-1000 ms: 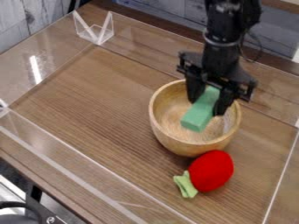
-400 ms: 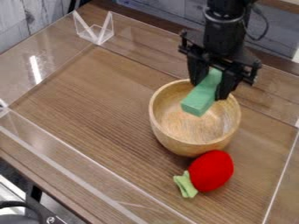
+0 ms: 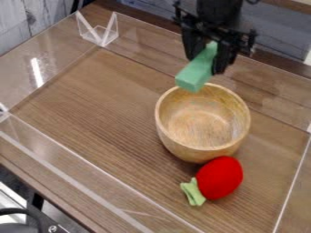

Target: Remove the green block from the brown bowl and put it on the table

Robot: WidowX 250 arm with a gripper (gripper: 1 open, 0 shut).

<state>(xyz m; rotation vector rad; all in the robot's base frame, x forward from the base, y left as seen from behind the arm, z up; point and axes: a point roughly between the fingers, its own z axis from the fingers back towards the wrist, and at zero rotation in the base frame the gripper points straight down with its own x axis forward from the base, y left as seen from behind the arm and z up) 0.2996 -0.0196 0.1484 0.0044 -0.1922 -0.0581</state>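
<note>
1 wood-grain table (image 3: 91,105) carries 1 brown bowl (image 3: 202,127) and 1 red strawberry toy (image 3: 220,178).

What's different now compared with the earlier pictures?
The green block has been lifted up and away from the middle of the bowl, toward the far side of the table, and now shows above the bowl's far rim. The end effector moved with it, still gripping it. The bowl and the red strawberry toy stayed put.

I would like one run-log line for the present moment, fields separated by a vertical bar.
gripper: shut on green block | block: raised, over far rim area of brown bowl | table placement: not yet done
</note>
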